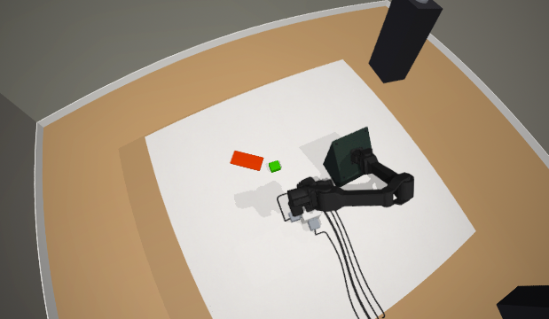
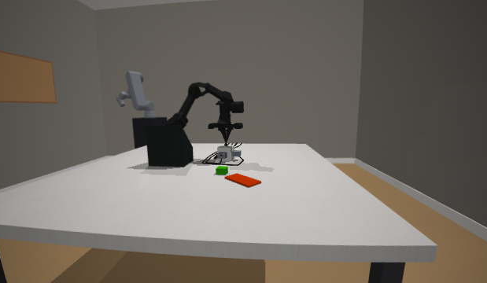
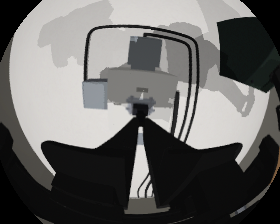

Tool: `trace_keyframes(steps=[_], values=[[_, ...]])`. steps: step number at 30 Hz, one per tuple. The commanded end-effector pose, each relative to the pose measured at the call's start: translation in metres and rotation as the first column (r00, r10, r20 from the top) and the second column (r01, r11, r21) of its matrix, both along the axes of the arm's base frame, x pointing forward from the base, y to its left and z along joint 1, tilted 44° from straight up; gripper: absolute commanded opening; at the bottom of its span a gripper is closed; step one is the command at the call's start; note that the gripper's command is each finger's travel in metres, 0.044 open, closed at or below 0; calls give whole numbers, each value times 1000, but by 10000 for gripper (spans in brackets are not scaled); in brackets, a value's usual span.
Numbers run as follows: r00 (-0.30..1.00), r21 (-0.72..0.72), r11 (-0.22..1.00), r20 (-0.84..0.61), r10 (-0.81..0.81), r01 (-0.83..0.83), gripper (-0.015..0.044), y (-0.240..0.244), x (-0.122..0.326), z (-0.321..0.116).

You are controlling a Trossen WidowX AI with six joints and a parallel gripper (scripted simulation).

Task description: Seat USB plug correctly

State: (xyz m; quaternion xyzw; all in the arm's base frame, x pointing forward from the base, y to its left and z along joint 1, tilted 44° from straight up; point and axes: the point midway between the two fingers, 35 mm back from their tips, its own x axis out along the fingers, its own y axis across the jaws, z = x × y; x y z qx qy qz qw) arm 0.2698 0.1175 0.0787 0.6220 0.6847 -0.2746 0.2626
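Observation:
The pale power cube (image 1: 309, 216) (image 2: 228, 150) (image 3: 122, 82) stands on the table with grey plugs on its sides. My gripper (image 2: 226, 143) (image 3: 140, 121) points down over it and is shut on the small dark USB plug (image 3: 140, 107). In the wrist view a small slot (image 3: 142, 90) shows in the cube's top, just beyond the plug. The tips are very close to the cube's top in the exterior view. The fingers and plug hide the socket under them; how deep the plug sits and which way round it is cannot be told.
A grey side plug (image 1: 314, 223) (image 3: 95, 95) and a dark one (image 3: 145, 53) stick out from the cube. Black cables (image 1: 345, 261) (image 3: 196, 75) loop around it. A green block (image 1: 275, 167) (image 2: 222, 170) and a red slab (image 1: 247, 160) (image 2: 243, 180) lie nearby. The arm's dark base (image 1: 351, 155) (image 2: 166, 145) is beside it.

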Motion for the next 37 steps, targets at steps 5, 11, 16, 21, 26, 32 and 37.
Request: trace_keyframes(steps=[5, 11, 16, 21, 26, 32, 37], values=[[1000, 0, 1000, 0, 0, 0, 26, 0, 0, 0], [1000, 0, 1000, 0, 0, 0, 95, 0, 0, 0], [1000, 0, 1000, 0, 0, 0, 95, 0, 0, 0], [1000, 0, 1000, 0, 0, 0, 95, 0, 0, 0], [1000, 0, 1000, 0, 0, 0, 95, 0, 0, 0], [1000, 0, 1000, 0, 0, 0, 95, -4, 1, 4], [1000, 0, 1000, 0, 0, 0, 95, -8, 1, 8]])
